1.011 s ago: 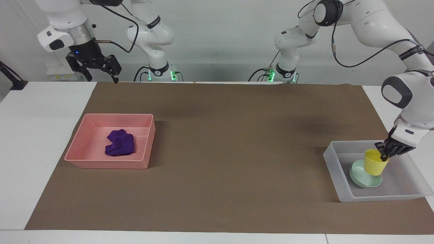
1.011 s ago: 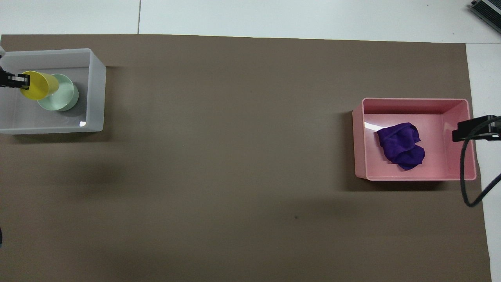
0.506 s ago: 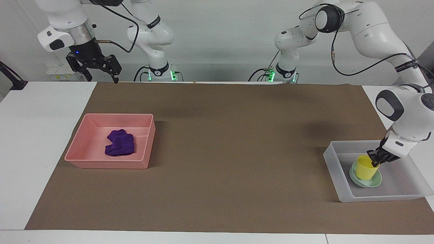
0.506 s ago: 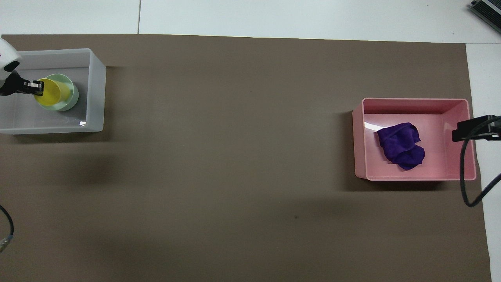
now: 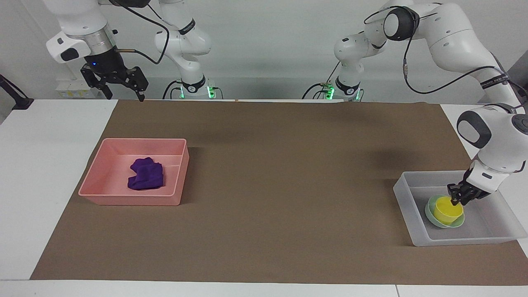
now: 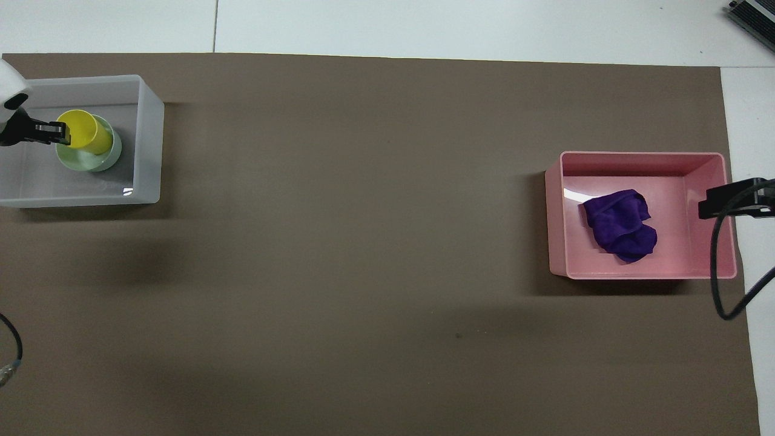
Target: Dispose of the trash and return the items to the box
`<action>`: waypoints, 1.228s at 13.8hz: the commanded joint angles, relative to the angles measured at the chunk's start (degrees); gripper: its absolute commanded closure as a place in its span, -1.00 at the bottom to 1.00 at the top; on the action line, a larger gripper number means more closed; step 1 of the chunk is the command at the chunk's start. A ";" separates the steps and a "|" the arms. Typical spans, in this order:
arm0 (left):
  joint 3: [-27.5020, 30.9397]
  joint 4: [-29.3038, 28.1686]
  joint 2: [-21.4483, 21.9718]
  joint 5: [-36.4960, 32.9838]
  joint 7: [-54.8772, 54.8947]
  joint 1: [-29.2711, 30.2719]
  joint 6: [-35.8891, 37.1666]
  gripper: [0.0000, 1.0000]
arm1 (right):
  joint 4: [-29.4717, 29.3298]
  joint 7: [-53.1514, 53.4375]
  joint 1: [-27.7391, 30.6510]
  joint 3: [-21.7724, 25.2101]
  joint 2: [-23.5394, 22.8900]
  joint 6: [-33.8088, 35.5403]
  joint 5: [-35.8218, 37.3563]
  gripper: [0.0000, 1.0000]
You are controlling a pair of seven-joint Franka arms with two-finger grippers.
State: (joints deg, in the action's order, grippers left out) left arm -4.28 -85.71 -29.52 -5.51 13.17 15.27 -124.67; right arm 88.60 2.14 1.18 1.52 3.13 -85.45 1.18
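The yellow cup (image 5: 447,210) stands upright in the mint-green bowl (image 5: 431,215), inside the translucent box (image 5: 406,198) at the left arm's end of the table. My left gripper (image 5: 457,199) is low in the box, opening at the cup's rim. In the overhead view the cup (image 6: 85,133), the bowl (image 6: 104,162), the box (image 6: 149,139) and my left gripper (image 6: 59,128) show too. The purple cloth wad (image 5: 145,177) lies in the pink tray (image 5: 123,200). My right gripper (image 5: 123,93) waits open, raised above the pink tray's end of the table.
The pink tray (image 6: 642,156) with the cloth (image 6: 620,229) sits at the right arm's end of the brown mat (image 5: 280,177). The right gripper's body (image 6: 729,203) and cable overlap the tray's edge in the overhead view.
My left gripper has lowered the yellow cup from a tilted hold above the bowl until it stands upright in the bowl. The right arm has not moved.
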 commanded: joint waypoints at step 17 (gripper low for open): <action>-1.70 7.49 19.13 6.13 -14.74 -13.06 40.46 -1.00 | 1.92 -0.83 1.19 -0.90 0.65 -2.62 -0.03 -1.00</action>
State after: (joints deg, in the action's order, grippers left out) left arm -6.68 -75.96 -14.70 0.50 1.24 5.48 -87.17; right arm 89.13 2.14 1.18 1.51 3.13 -86.61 1.18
